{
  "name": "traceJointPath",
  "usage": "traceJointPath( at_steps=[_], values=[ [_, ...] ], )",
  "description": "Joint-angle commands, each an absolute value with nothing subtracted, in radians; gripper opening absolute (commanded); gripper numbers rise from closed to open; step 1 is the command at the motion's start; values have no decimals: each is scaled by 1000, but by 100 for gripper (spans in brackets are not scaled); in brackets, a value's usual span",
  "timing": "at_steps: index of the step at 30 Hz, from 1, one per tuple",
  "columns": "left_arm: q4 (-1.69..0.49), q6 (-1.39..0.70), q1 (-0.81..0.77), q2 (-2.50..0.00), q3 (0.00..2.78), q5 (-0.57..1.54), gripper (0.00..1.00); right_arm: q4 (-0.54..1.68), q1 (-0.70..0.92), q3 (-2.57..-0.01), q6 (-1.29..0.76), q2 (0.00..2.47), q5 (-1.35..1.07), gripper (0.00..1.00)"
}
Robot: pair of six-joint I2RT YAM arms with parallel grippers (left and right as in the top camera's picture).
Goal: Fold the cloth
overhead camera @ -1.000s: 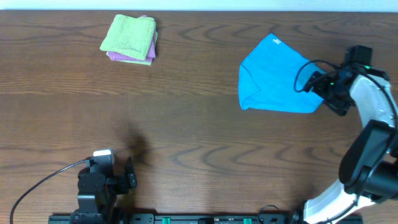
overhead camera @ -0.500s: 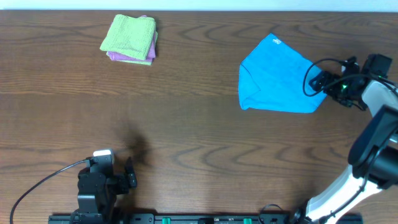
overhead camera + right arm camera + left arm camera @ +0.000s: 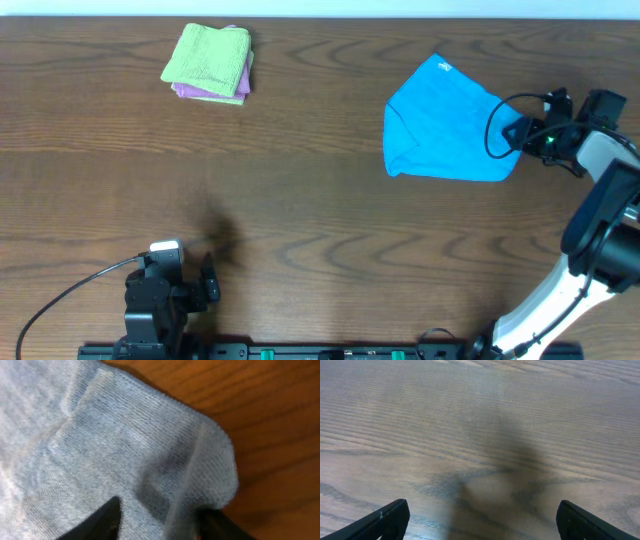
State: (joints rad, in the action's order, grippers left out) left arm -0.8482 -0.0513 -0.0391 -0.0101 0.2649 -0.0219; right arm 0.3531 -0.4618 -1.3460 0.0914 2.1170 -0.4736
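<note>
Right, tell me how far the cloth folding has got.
Done: no clean fold; the cloth lies loose, one edge flopped over. In hand: the right gripper has a corner between its fingers, grip unclear. To do: carry that corner across and fold. The left gripper sits open.

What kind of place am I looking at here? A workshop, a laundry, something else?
Most likely a robotics lab bench. A left arm and a right arm with trailing cables stand along one edge of a wooden table, and a blue cloth and a folded stack are laid out as if for practice.
</note>
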Motion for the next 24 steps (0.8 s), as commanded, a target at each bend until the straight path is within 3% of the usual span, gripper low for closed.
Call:
traceJointPath(
  at_steps=[1, 4, 5, 13, 19, 24],
  values=[
    [-891, -44, -32, -4, 230, -18, 95, 338, -471, -1346, 90, 2145, -472, 30],
    [-891, -44, -32, -4, 230, -18, 95, 333, -457, -1349, 83, 2131, -472, 3],
    [-891, -44, -32, -4, 230, -18, 95, 335, -450, -1349, 76, 2120, -472, 1],
    [-892, -44, -32, -4, 230, -18, 95, 409, -396, -1383, 80, 1940, -389, 1],
    [-891, -44, -32, -4, 230, -18, 95, 671, -294, -1541, 237, 1728, -310, 1],
    [-891, -44, -32, -4, 230, -18, 95, 958, -86, -1661, 333, 1594, -310, 1]
  ],
)
